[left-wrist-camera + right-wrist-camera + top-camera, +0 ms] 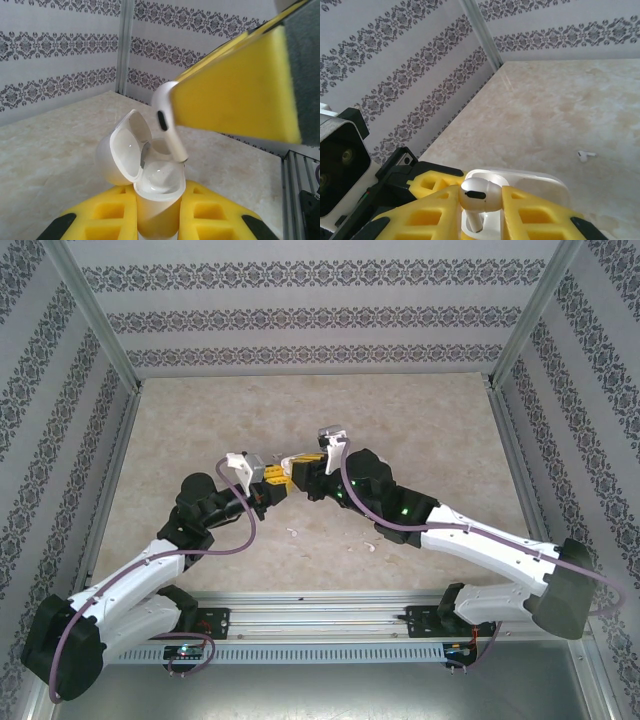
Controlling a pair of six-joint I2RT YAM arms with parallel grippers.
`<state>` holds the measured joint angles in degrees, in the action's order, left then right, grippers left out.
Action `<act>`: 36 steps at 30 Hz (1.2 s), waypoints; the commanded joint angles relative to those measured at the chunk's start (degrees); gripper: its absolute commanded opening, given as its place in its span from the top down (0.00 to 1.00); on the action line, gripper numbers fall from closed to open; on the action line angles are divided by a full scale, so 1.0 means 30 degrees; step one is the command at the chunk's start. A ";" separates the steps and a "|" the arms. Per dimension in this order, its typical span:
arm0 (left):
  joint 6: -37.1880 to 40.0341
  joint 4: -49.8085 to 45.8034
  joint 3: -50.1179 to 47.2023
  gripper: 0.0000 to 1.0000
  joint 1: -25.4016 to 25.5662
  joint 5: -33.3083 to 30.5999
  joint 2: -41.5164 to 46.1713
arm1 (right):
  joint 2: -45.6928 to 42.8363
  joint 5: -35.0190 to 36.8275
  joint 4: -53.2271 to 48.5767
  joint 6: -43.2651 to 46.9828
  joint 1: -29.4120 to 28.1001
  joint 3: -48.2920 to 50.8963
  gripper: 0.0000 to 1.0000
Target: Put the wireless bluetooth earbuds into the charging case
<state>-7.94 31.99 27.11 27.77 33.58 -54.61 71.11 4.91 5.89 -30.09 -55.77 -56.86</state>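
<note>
My left gripper (157,217) is shut on the white charging case (159,197), held upright between the yellow fingers with its lid (122,152) swung open to the left. My right gripper (480,212) is shut on a white earbud (479,194), stem pointing down. The earbud (169,122) hangs just above the case's open wells, its stem tip at the rim. In the right wrist view the case (535,181) lies right beneath the earbud. Both grippers meet above the table's middle, left gripper (272,480) against right gripper (300,466).
A loose earbud (586,155) lies on the marble tabletop, and two small white bits (293,533) (368,545) rest on the table in front of the arms. Patterned walls (300,315) and metal posts (95,315) close in the table on three sides.
</note>
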 commanded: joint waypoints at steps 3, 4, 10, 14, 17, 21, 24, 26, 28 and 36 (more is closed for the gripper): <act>-0.0252 0.1181 -0.0490 1.00 0.0297 -0.0208 0.0606 | 0.0666 -0.0924 0.1136 -0.0347 -0.0175 -0.0264 0.77; -0.0252 0.1158 -0.0511 1.00 0.0316 -0.0253 0.0676 | 0.0749 -0.0961 0.1223 -0.0367 -0.0190 -0.0251 0.77; -0.0096 0.0942 -0.0589 0.99 0.0295 -0.0441 0.1059 | 0.1136 -0.0969 0.1318 -0.0272 -0.0236 -0.0195 0.78; -0.0070 0.0970 -0.0600 1.00 0.0309 -0.0496 0.1151 | 0.1343 -0.1017 0.1248 -0.0125 -0.0250 -0.0090 0.78; -0.0076 0.0976 -0.0659 1.00 0.0294 -0.0565 0.1171 | 0.1462 -0.1238 0.1422 0.0058 -0.0278 0.0030 0.78; -0.0106 0.0866 -0.0688 0.99 0.0309 -0.0938 0.1242 | 0.1652 -0.1591 0.1237 0.0740 -0.0479 0.0156 0.78; -0.0104 0.0823 -0.0688 1.00 0.0295 -0.1004 0.1329 | 0.1735 -0.1661 0.1184 0.0897 -0.0599 0.0490 0.78; -0.0124 0.0822 -0.0665 1.00 0.0294 -0.0993 0.1385 | 0.1778 -0.1745 0.1257 0.0934 -0.0600 0.0713 0.78; -0.0157 0.0829 -0.0659 0.99 0.0295 -0.0982 0.1365 | 0.1781 -0.1725 0.1235 0.1014 -0.0622 0.0896 0.78; -0.0135 0.0893 -0.0688 0.99 0.0295 -0.0944 0.1510 | 0.1233 -0.1540 0.1200 0.1667 -0.0600 0.1514 0.75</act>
<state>-7.94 29.69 24.43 27.81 30.61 -51.96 75.24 2.02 11.22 -26.55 -56.53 -54.00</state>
